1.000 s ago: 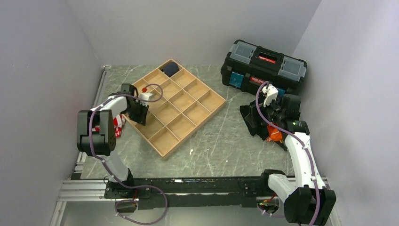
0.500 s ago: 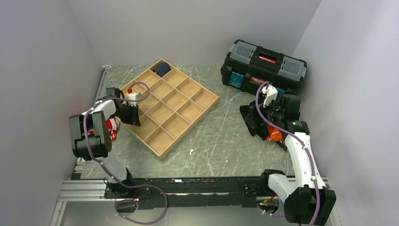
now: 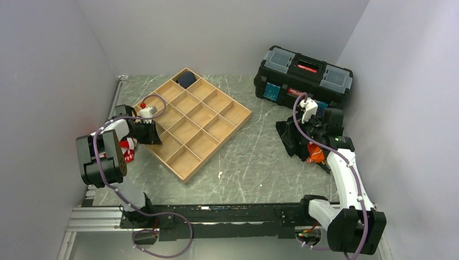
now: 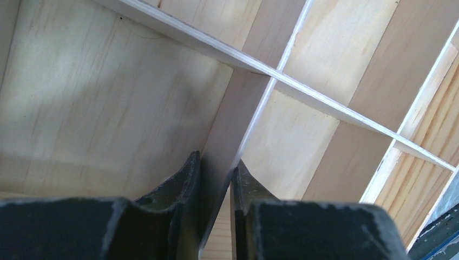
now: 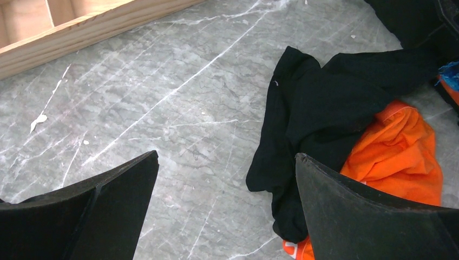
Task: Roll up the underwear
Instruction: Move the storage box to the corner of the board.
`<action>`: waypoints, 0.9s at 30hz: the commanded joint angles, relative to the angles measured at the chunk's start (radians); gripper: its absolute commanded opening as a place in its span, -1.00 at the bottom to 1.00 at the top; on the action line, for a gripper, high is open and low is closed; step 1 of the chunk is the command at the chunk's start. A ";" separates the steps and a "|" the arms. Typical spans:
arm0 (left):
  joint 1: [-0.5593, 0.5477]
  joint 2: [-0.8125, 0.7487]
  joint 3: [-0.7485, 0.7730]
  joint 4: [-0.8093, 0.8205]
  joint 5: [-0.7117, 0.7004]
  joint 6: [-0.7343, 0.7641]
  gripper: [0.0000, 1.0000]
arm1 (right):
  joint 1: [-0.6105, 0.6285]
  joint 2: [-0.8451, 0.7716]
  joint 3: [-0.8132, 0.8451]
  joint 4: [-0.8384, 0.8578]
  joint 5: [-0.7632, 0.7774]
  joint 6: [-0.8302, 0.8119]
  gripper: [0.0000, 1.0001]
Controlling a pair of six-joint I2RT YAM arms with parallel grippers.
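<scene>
Grip: our left gripper (image 4: 216, 162) is clamped on a thin divider (image 4: 230, 119) of the wooden tray (image 3: 219, 146), one finger in each neighbouring compartment.
Other gripper: our right gripper (image 5: 225, 156) hangs with its jaws spread wide and holds nothing, above the counter (image 5: 178, 97) beside the black cloth (image 5: 335, 92) and the orange cloth (image 5: 395, 151).
Underwear: the underwear (image 3: 129, 151) lies unrolled on the counter just left of the tray, partly hidden behind our left arm.
Step, as we judge it: shifting the tray.
Doing it well: we slide slowly and flat, so the thin divider does not bend, steer clear of the red fabric, then let go straight upward.
Tray contents: a navy bundle (image 3: 187, 80) sits in the far corner compartment.
Writing: the toolbox (image 3: 303, 73) bears red labels with white lettering, too small for us to read.
</scene>
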 commanded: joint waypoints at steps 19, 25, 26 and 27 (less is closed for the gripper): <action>-0.143 -0.131 -0.021 -0.185 -0.130 0.025 -1.00 | 0.414 0.585 0.291 0.035 0.077 -0.079 0.99; -0.186 -0.079 -0.013 -0.171 -0.124 0.002 -1.00 | 0.508 0.845 0.497 0.015 0.110 -0.072 0.99; -0.192 -0.070 -0.011 -0.171 -0.124 0.002 -1.00 | 0.516 0.878 0.538 0.014 0.119 -0.067 0.99; -0.195 -0.065 -0.010 -0.172 -0.122 0.004 -1.00 | 0.521 0.907 0.556 0.010 0.121 -0.065 0.99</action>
